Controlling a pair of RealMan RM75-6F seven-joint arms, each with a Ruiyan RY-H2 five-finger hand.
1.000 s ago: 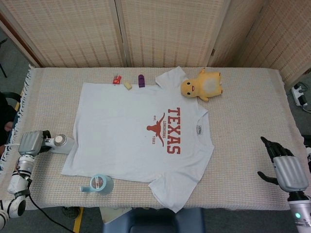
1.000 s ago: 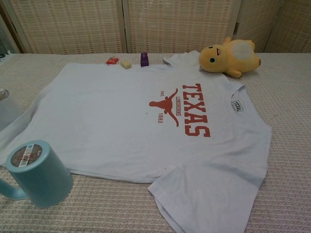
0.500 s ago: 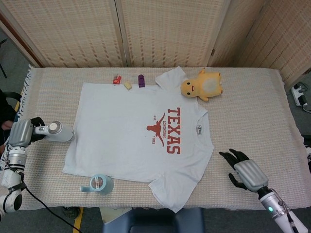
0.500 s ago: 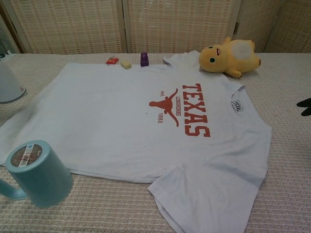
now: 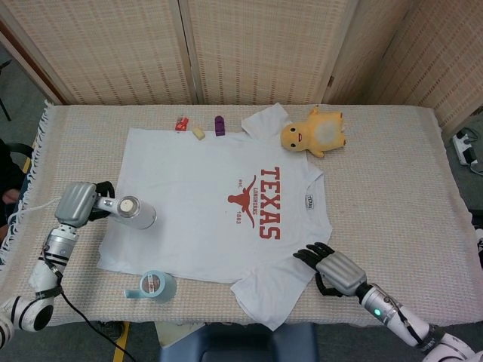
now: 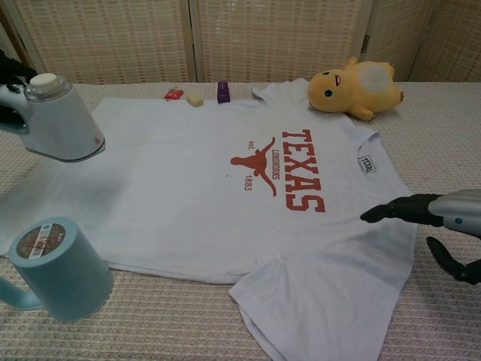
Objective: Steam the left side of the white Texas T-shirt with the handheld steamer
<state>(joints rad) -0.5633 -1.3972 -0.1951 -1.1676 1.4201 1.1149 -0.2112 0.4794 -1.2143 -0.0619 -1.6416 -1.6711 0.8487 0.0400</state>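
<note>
White T-shirt (image 5: 219,204) lies flat on the worktop. Your left hand (image 5: 75,204) grips the steamer (image 5: 132,213) over its edge; your right hand's (image 5: 332,269) empty, spread fingers could drag its sleeve.

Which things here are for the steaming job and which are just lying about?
For the job: T-shirt, steamer, left hand, right hand.
Lying about: blue mug, yellow plush toy, three small blocks by the shirt's far edge.
</note>
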